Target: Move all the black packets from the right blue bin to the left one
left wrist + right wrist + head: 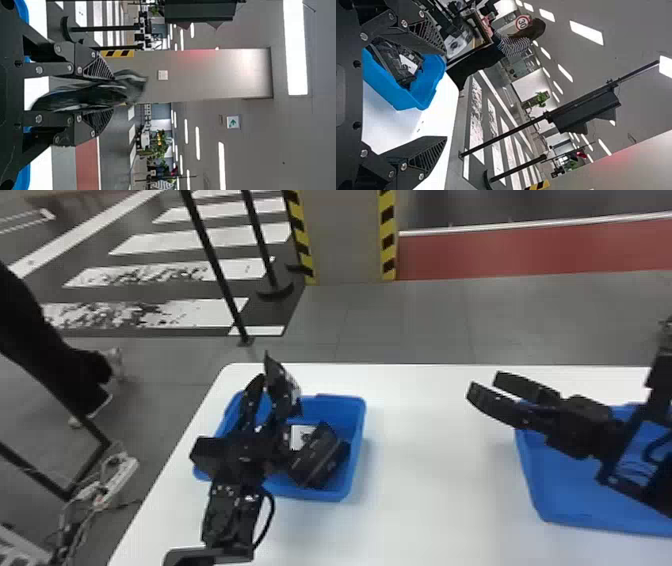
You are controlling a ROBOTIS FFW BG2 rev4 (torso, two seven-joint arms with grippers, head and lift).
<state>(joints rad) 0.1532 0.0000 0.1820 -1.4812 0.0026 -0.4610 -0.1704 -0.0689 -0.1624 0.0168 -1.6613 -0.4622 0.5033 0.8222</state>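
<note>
While we watch the black packet (136, 85) over the left blue bin (337, 402), it is clamped between the fingers of our left hand (109, 94), its far end poking out past the tips. And here's the danger: that hand looks pitched forward rather than down into the bin, so if we let go like this, the packet could slide out lengthwise and catch the far rim, or go over it. The wrapping looks slick and floppy, so a lopsided pinch could let it twist, and it might cling to one finger after release.

Just below, watch the pile! Other black packets (320, 460) lean together toward the right side of the bin, one edge standing up. Come down on that side and we could snag them or prop the new one high, so the left part seems the better target for us.

Outward we go, across the white desk (430, 470) to the right blue bin (550, 490), well apart from the left one. Our right hand (485, 387) waits at its far-left corner, fingers spread with nothing between them, and its arm blocks much of our view inside; we cannot tell how many packets remain. Beyond the desk stand a slim black post (215, 265) and a striped pillar (347, 240), both out of our way, and a power strip (120, 477) lies on the floor to the left.
</note>
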